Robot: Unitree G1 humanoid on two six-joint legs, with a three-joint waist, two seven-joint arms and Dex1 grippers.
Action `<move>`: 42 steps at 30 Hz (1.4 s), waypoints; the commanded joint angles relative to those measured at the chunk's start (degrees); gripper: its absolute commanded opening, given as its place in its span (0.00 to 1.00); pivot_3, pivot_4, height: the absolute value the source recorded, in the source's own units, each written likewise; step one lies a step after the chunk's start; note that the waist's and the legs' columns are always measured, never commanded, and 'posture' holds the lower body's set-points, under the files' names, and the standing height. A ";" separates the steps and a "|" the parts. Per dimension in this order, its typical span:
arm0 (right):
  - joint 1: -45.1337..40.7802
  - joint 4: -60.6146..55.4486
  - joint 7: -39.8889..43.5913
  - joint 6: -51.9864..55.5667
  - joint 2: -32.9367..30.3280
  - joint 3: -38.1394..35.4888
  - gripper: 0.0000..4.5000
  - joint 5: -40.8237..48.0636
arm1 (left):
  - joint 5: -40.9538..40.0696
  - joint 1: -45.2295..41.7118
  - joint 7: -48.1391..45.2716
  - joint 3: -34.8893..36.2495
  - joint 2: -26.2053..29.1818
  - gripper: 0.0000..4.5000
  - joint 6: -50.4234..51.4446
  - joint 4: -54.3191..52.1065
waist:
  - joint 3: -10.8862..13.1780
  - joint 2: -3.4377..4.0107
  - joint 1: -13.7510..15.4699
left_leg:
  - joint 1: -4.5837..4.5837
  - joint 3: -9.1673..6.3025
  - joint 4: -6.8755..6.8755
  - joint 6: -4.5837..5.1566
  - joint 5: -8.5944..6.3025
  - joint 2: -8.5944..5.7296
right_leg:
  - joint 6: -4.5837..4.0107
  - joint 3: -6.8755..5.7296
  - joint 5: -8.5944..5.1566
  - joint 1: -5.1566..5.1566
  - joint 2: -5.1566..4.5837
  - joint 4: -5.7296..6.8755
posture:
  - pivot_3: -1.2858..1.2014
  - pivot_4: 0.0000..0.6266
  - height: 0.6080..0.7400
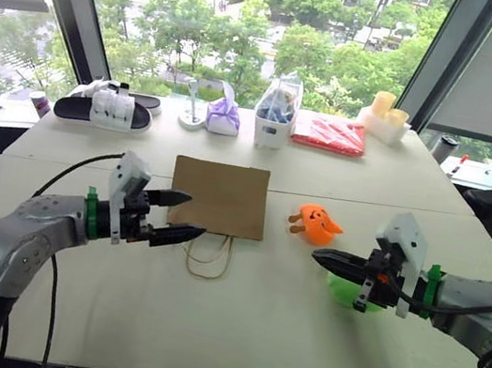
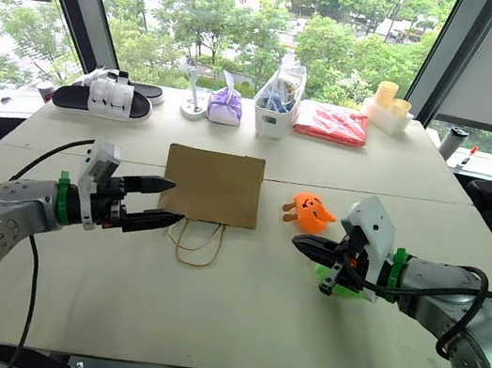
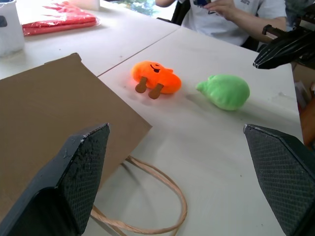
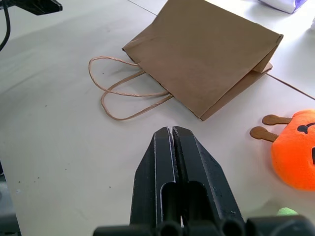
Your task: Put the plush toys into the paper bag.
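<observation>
Nearest the camera, the left end effector (image 1: 180, 217) hovers with its fingers spread wide and nothing between them, while the right end effector (image 1: 321, 255) is clenched tight on nothing. On the desk (image 1: 231, 324), the paper bag (image 1: 220, 197) lies flat at one o'clock from the left end effector, its cord handles (image 1: 208, 256) just below those fingers. The orange plush toy (image 1: 317, 224) sits at twelve o'clock from the right end effector. The green plush toy (image 3: 225, 91) lies under the right end effector, apart from it.
</observation>
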 commanded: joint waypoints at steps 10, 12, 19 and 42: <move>-0.06 -2.89 -1.33 -0.71 0.38 -0.44 0.00 0.18 | 2.01 -1.81 -3.97 -0.45 1.89 0.99 -1.27 0.24 | 0.00 0.00 -0.01 | 0.00 0.00 0.00 0.00 0.00 0.00 | 0.00 0.00 0.00 0.00 0.00 0.00 | 0.52 0.24 1.00; -0.22 -2.97 -1.53 -0.39 0.43 -0.56 0.00 0.59 | 2.37 -1.92 -5.01 -0.62 2.44 0.99 -1.53 0.73 | 0.00 0.00 -0.02 | 0.00 0.01 0.00 0.00 0.00 0.00 | 0.00 0.00 0.00 0.00 0.00 0.00 | 0.52 0.24 1.00; 0.12 -4.15 -1.39 -0.77 0.21 0.48 0.00 0.18 | 8.84 -1.97 -14.35 -2.48 6.17 0.99 -11.35 7.53 | 0.00 0.00 -0.06 | 0.00 0.00 0.00 0.00 0.00 0.00 | 0.00 -0.01 0.00 0.00 0.01 0.01 | 0.52 0.24 1.00; 3.87 -6.80 -7.09 -1.02 2.37 0.15 0.00 -1.59 | 33.27 -14.79 -22.28 -14.02 -7.12 0.61 -62.14 47.98 | 0.00 -0.03 -0.05 | -0.01 0.00 0.04 0.01 0.00 -0.14 | 0.04 -0.02 0.03 -0.03 -0.02 0.06 | 0.52 0.24 1.00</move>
